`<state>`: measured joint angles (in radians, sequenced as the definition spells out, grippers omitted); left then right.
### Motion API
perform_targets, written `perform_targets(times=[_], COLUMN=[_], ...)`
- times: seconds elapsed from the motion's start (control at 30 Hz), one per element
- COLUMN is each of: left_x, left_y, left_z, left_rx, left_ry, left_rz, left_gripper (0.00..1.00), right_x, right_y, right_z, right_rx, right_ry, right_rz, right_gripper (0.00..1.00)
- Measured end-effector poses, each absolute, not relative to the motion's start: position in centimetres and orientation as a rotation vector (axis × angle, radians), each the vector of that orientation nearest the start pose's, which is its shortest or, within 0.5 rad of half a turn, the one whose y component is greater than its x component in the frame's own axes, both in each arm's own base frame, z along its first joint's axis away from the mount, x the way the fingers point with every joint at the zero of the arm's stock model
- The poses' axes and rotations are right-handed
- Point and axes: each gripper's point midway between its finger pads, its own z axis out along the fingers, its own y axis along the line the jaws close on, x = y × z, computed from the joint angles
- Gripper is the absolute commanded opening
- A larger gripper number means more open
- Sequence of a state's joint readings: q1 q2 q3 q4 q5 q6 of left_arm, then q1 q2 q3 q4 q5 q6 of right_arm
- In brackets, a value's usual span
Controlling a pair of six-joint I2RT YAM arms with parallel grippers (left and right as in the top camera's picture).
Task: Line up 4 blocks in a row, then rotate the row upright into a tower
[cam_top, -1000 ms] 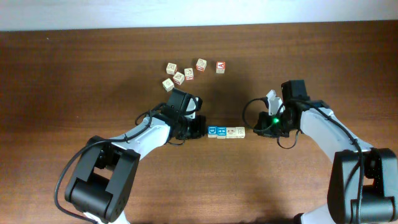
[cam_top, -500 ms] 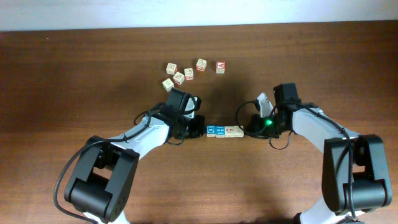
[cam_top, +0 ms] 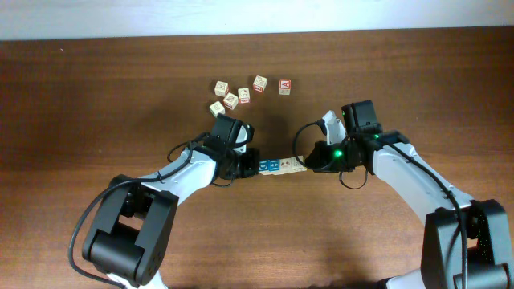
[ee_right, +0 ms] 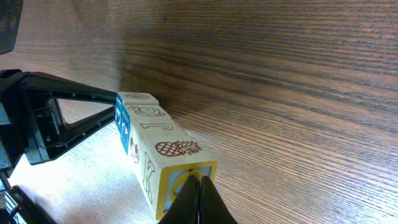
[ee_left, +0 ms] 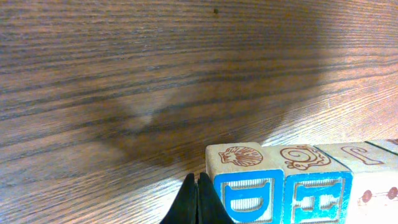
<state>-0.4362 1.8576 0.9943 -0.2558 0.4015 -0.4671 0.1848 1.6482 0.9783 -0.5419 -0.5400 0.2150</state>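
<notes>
1. Overhead: fixed high above, facing down at a slant on the table (cam_top: 96,96). It is far off, with both arms entering from the lower edge and the row of blocks (cam_top: 280,166) at mid-frame.
2. Left wrist: just above the wood, very close, facing down onto it at a slant. The left end effector (ee_left: 198,198) is at the lower edge, the row at lower right.
3. Right wrist: low and close, facing down the row from its end. The right end effector (ee_right: 200,198) is at the lower edge.
4. All three views share the row; the right wrist view also takes in the left end effector at its left.

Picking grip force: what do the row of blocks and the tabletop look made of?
Row of blocks: apparently pale wood, matte, with brown stamped pictures and blue or yellow painted faces. Table: dark brown wood grain with a slight sheen; solid wood, veneer or laminate cannot be told.
</notes>
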Motion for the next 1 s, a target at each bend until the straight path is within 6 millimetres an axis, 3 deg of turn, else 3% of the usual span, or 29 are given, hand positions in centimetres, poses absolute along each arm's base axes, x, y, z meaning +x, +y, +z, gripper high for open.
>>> perform_targets(times=[0.2,0.3,0.47,0.53,0.67,0.8,0.97,1.0], left_x=[33.7,33.7,33.7,33.7,33.0,32.6,35.0,36.4], left_y=[-22.3,-22.0,-21.9,-21.9,-23.7,-24.2,-22.1,-20.5], left_z=[0.6,0.3,0.2,0.2,0.9,1.1,1.9,2.2], left_rx=[0.066,0.057,0.054,0.053,0.107,0.124,0.027,-0.031], left_ry=[2.810,2.819,2.822,2.822,2.813,2.815,2.754,2.723], left_rz=[-0.743,-0.724,-0.720,-0.721,-0.850,-0.890,-0.950,-0.945], left_gripper=[0.00,0.00,0.00,0.00,0.00,0.00,0.00,0.00], right_x=[33.0,33.2,33.5,33.4,32.5,32.4,32.5,32.5], right_y=[16.9,19.0,19.6,20.9,22.7,22.7,22.8,22.8], right_z=[8.1,9.9,10.4,11.2,11.9,11.9,11.9,11.9], right_rx=[-0.123,-0.186,-0.183,-0.213,-0.262,-0.259,-0.262,-0.263], right_ry=[2.751,2.708,2.687,2.658,2.649,2.651,2.647,2.644], right_rz=[0.852,0.872,0.886,0.917,1.001,1.006,1.008,1.007], right_gripper=[0.04,0.04,0.04,0.04,0.04,0.04,0.04,0.04])
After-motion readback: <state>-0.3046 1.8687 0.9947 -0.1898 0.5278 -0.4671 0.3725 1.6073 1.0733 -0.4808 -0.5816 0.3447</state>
